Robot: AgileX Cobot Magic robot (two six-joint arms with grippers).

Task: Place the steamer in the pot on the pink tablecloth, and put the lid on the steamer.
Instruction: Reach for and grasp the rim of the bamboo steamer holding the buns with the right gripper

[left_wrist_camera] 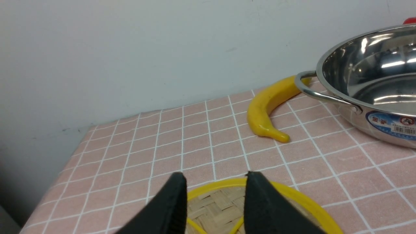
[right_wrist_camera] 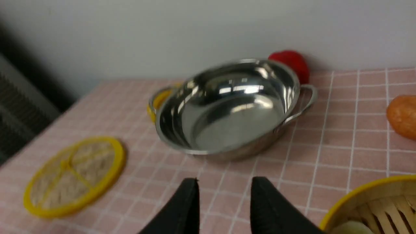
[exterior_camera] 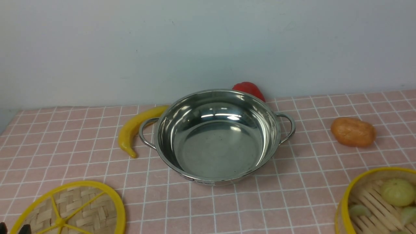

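The empty steel pot (exterior_camera: 217, 146) stands mid-table on the pink tablecloth (exterior_camera: 292, 182). The woven lid (exterior_camera: 70, 211) lies flat at the front left. My left gripper (left_wrist_camera: 215, 174) hovers at the lid's (left_wrist_camera: 221, 208) near left side, open, with nothing between its fingers. The steamer (exterior_camera: 357, 201) sits at the front right with pale green food pieces (exterior_camera: 398, 191) inside. My right gripper (right_wrist_camera: 225, 178) is open and empty, just left of the steamer (right_wrist_camera: 383, 198) and short of the pot (right_wrist_camera: 234, 110). The right wrist view also shows the lid (right_wrist_camera: 74, 175).
A yellow banana (exterior_camera: 133, 130) lies against the pot's left handle. A red pepper (exterior_camera: 248, 89) sits behind the pot by the wall. An orange lump of food (exterior_camera: 352, 131) rests to the right. The table's left edge (left_wrist_camera: 61, 172) drops off near the lid.
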